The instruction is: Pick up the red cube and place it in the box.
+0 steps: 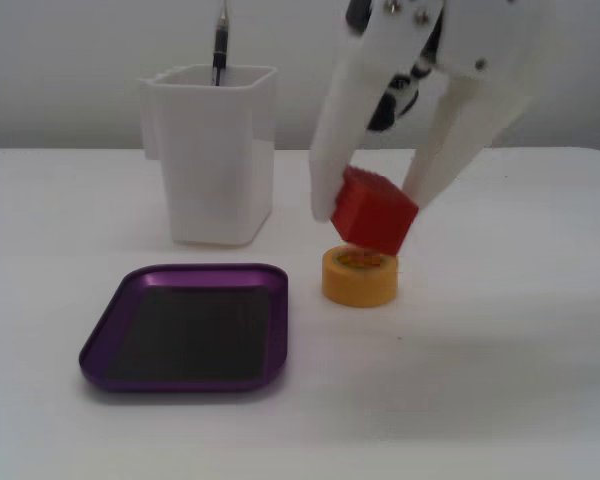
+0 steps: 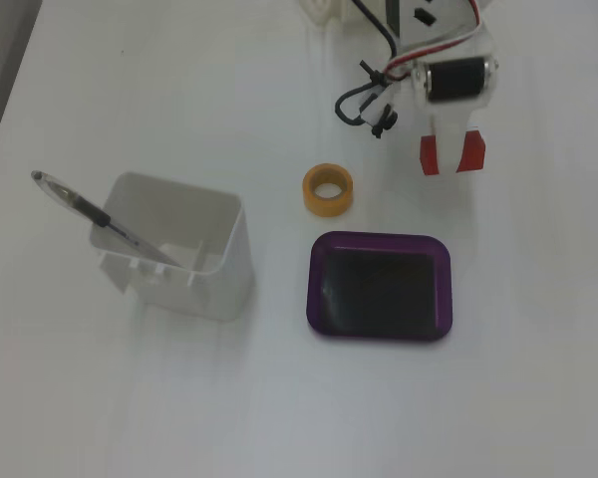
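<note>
My white gripper (image 1: 370, 210) is shut on the red cube (image 1: 375, 212) and holds it tilted in the air, just above the yellow tape roll (image 1: 360, 276) as this fixed view shows it. In the fixed view from above, the gripper (image 2: 448, 159) covers the middle of the red cube (image 2: 470, 152), which shows on both sides of a finger. There it hangs off the far right corner of the box (image 2: 379, 289), outside its rim. The purple box (image 1: 190, 330) lies empty on the table, at the lower left of the side fixed view.
A tall white plastic container (image 1: 212, 150) with a pen (image 1: 220, 45) in it stands behind the box. From above, the container (image 2: 184, 254) is left of the box and the tape roll (image 2: 328, 188) is beyond the box's left corner. Arm cables (image 2: 374, 100) hang nearby.
</note>
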